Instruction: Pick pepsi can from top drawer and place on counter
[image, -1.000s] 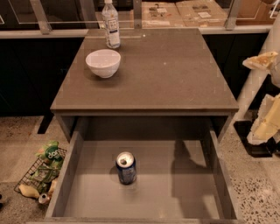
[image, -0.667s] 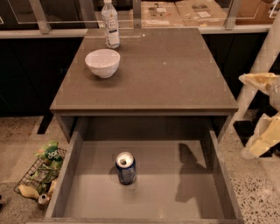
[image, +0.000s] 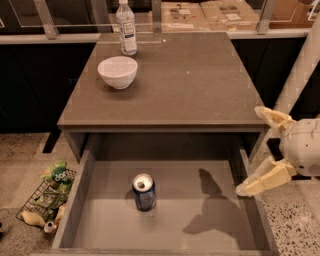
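Observation:
The pepsi can (image: 144, 191) stands upright on the flat bottom of the open top drawer (image: 210, 205), left of the drawer's middle. The counter (image: 190, 85) is above and behind the drawer. My gripper (image: 253, 151) is at the right, over the drawer's right wall, well right of the can and above it. Its two cream fingers (image: 272, 118) are spread wide apart, and it holds nothing. Its shadow falls on the drawer bottom right of the can.
A white bowl (image: 117, 71) and a clear plastic bottle (image: 126, 27) stand on the counter's far left part. A wire basket (image: 47, 200) with snack packets lies on the terrazzo floor left of the drawer. A railing runs behind the counter.
My gripper has moved down and left toward the drawer's right wall. Its shadow has grown on the drawer bottom. The can has not moved.

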